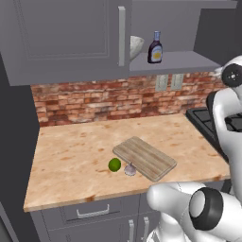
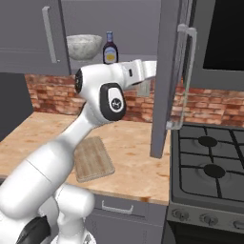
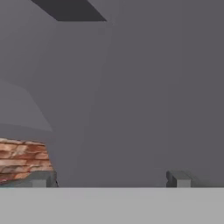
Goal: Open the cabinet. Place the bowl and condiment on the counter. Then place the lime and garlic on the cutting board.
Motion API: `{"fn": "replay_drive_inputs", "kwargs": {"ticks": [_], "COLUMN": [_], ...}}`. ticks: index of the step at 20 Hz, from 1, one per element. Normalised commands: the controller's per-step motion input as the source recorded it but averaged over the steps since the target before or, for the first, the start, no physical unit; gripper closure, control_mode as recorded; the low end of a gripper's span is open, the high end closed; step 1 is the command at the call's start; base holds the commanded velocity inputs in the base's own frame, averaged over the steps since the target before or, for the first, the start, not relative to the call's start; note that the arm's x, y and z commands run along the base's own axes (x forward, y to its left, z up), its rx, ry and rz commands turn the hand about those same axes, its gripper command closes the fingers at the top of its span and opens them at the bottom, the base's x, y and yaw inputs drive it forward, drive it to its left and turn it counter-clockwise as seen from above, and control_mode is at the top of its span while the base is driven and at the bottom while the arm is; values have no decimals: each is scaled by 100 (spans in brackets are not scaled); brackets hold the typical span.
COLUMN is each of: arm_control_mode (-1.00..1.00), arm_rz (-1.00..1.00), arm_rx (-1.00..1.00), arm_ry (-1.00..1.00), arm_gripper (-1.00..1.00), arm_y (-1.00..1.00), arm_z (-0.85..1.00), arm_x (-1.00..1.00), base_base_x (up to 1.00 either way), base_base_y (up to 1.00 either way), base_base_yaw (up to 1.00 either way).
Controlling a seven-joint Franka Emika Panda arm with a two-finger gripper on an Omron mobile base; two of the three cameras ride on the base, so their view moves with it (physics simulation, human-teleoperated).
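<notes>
Cabinet (image 2: 167, 71) right door swung open, left door shut.
Gripper (image 3: 109, 179) jaws spread wide, holding nothing (facing grey panel). Bowl (image 2: 84, 46) & condiment (image 2: 110, 48) on shelf; lime (image 1: 114, 164), garlic (image 1: 130, 169) on counter (image 1: 71, 160), beside cutting board (image 1: 144, 158).

Cabinet (image 2: 167, 71) right door swung open; bowl (image 2: 84, 46) and condiment (image 2: 110, 48) on shelf; cutting board (image 2: 93, 159) on counter (image 2: 133, 162).
</notes>
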Motion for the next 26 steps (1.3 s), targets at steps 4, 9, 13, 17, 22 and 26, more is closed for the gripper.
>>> {"fn": "replay_drive_inputs", "kwargs": {"ticks": [4,9,13,17,22,26], "arm_control_mode": [-100,-100,-100,-100,-100,-100], "arm_rz": [-2,-3,-2,0,0,0], "arm_rx": [1,0,0,2,4,5], "arm_ry": [16,13,1,-1,-8,-13], "arm_gripper": [-100,-100,-100,-100,-100,-100], "arm_y": [-28,-16,0,14,41,62], "arm_z": [0,0,0,0,0,0], "arm_x": [23,10,0,-5,-11,-6], "base_base_x": [0,0,0,0,0,0], "base_base_y": [0,0,0,0,0,0], "base_base_yaw": [0,0,0,0,0,0]}}
